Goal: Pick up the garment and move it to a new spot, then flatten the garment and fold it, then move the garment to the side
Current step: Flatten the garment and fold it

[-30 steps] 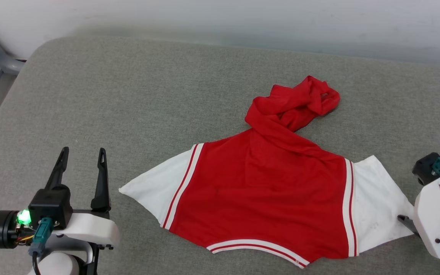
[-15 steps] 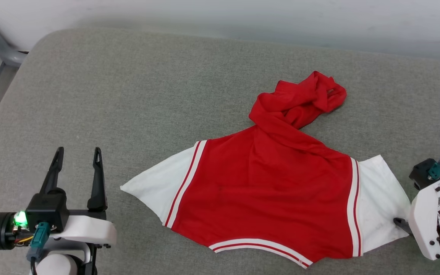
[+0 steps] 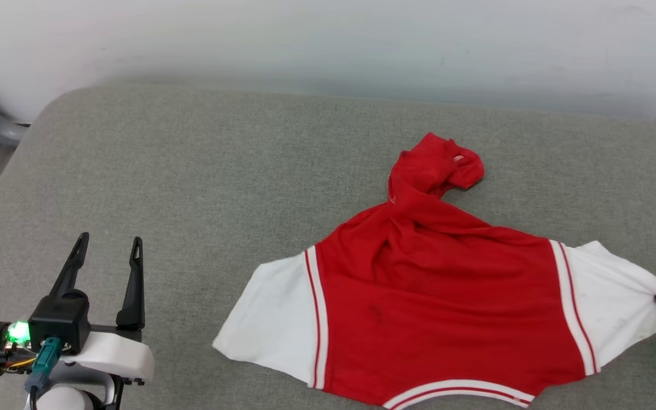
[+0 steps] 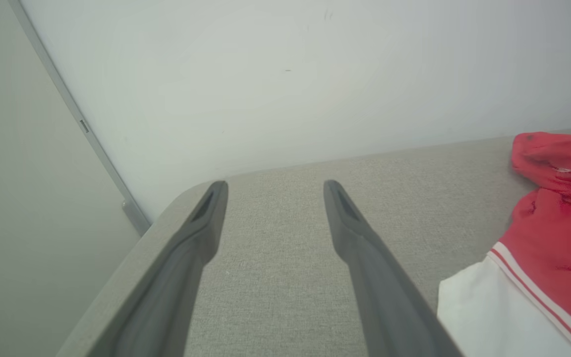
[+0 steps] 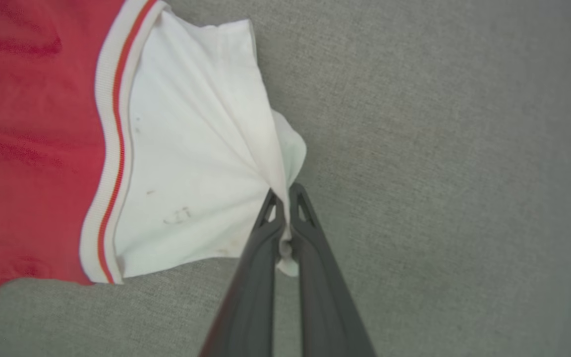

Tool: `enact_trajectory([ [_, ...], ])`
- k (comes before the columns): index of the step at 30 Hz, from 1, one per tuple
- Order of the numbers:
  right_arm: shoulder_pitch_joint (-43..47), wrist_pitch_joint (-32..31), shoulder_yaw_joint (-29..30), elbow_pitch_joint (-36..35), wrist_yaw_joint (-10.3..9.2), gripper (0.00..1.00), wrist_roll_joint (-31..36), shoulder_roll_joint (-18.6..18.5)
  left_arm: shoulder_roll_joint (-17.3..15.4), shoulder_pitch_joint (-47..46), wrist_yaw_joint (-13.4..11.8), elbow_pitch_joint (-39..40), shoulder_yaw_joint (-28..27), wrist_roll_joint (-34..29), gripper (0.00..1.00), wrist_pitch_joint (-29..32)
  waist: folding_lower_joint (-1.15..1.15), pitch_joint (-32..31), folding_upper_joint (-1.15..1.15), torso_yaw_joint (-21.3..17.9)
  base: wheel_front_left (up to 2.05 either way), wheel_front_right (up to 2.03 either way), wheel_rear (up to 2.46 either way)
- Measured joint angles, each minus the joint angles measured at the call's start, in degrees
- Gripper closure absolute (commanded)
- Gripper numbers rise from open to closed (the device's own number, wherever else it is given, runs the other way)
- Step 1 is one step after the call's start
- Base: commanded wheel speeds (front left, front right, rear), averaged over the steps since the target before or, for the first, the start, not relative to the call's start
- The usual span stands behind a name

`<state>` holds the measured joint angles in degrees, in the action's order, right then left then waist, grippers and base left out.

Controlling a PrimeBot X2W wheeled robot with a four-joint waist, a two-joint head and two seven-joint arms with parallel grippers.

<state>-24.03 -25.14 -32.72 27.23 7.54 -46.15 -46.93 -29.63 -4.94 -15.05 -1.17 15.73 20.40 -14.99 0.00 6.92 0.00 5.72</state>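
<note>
On a grey cushion (image 3: 191, 171), the right gripper (image 5: 285, 198) pinches the garment (image 3: 436, 296) by its white sleeve (image 5: 201, 163); the left gripper (image 3: 109, 242) rests nearby, fingers spread.

Bare cushion (image 3: 191, 171) left of garment (image 3: 436, 296); wall (image 3: 328, 45) behind.
</note>
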Motion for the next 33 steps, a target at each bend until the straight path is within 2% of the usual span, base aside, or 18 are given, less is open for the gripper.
enact_trajectory([
  [4,0.6,1.0,2.6,2.0,0.00,1.00,-0.8,-0.9,-1.1,-1.2,3.2,-1.4,1.0,0.6,0.00,0.6,0.00,-1.0,0.00,-0.7,0.00,0.00,0.00],
  [8,1.7,1.4,3.5,2.8,0.00,1.00,-1.1,-1.2,-2.9,-4.8,8.2,-2.2,3.5,1.1,0.00,4.4,0.00,-1.6,0.00,-0.9,0.00,0.00,0.00],
  [14,2.1,1.7,4.0,3.3,-0.01,1.00,-0.7,-0.2,-5.7,-11.2,17.9,-2.1,8.2,5.2,0.00,17.0,0.00,-2.3,0.00,-1.1,0.00,0.00,0.00],
  [17,2.1,1.8,4.1,3.3,-0.01,1.00,-0.5,0.4,-7.0,-14.1,20.6,-2.0,11.0,8.0,0.00,25.6,0.00,-2.3,0.00,-1.1,0.00,0.00,0.00],
  [24,1.9,1.9,4.4,3.2,-0.01,1.00,0.4,1.5,-8.2,-18.9,22.1,-0.8,18.1,16.5,0.00,42.8,0.00,-1.8,0.00,-1.5,0.00,0.00,0.00],
  [25,1.7,1.9,4.4,2.9,-0.01,1.00,0.9,1.9,-8.9,-20.1,22.4,-0.9,21.7,19.3,0.00,49.0,0.00,-1.4,0.00,-1.9,0.00,0.00,0.00],
  [31,0.4,1.4,4.5,2.0,-0.01,1.00,1.9,2.6,-9.4,-22.4,22.4,-2.3,27.7,22.8,0.00,53.7,0.00,-0.2,0.00,-2.8,0.00,0.00,0.00],
  [32,-0.6,1.2,4.5,1.2,-0.01,1.00,2.4,3.1,-9.4,-23.5,22.5,-4.7,32.5,25.1,0.00,55.5,0.00,1.0,0.00,-3.6,0.00,0.00,0.00],
  [33,-0.7,1.2,4.5,1.1,-0.01,1.00,2.4,3.1,-9.4,-23.9,22.5,-5.2,33.2,25.2,0.00,55.5,0.00,1.3,0.00,-3.8,0.00,0.00,0.00],
])
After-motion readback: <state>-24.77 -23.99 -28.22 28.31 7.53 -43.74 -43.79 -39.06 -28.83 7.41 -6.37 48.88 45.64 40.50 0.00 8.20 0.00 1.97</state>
